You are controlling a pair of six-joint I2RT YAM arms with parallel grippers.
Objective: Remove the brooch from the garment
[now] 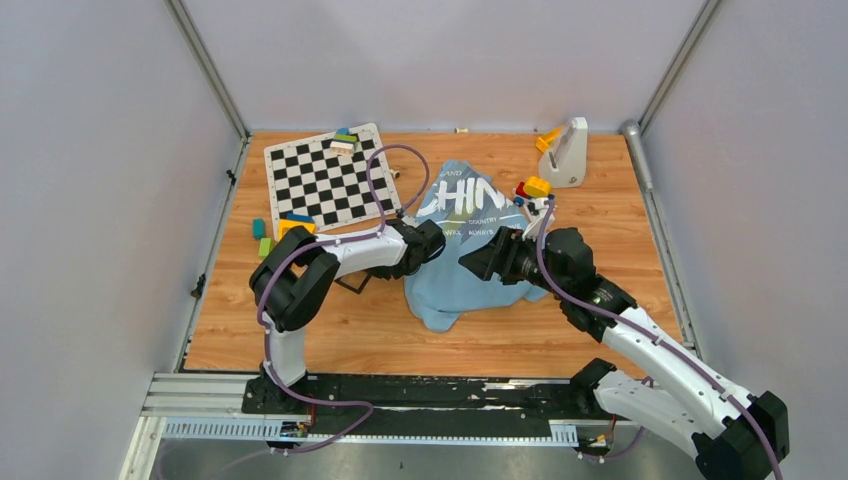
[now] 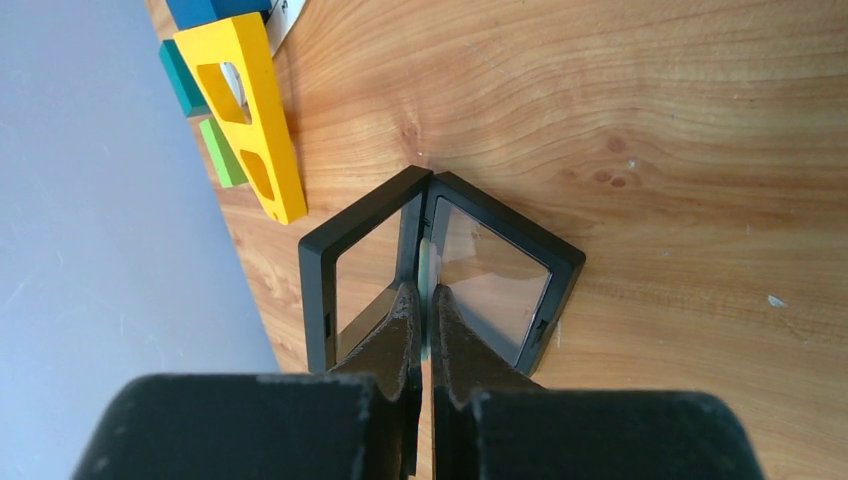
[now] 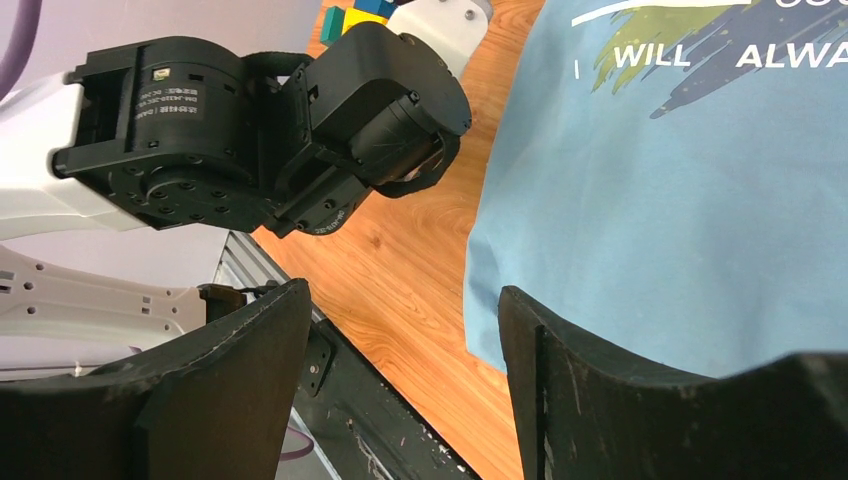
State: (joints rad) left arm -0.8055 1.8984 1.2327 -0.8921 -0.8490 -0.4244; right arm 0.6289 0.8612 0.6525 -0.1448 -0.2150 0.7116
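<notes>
Blue cloth of the CHINA T-shirt [image 1: 470, 275] rumpled and limp; likely to lift and bunch under any pull. Brooch not discernible in any view; judged tiny, rigid, light; best pinched at its edge, cloth pinned alongside. Left gripper [image 2: 424, 300] at black frame left of T-shirt, jaws pressed together, contents unclear; right gripper [image 3: 400, 300] over its lower edge, jaws wide apart, empty.

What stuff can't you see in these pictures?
1. Brooch: no view shows it; from above it's too small or covered by the arms.
2. Shirt: the right wrist view cuts it off at the edges, and the right gripper blocks the bottom.
3. Left gripper: from above, its fingers seem hidden under its own arm.
</notes>
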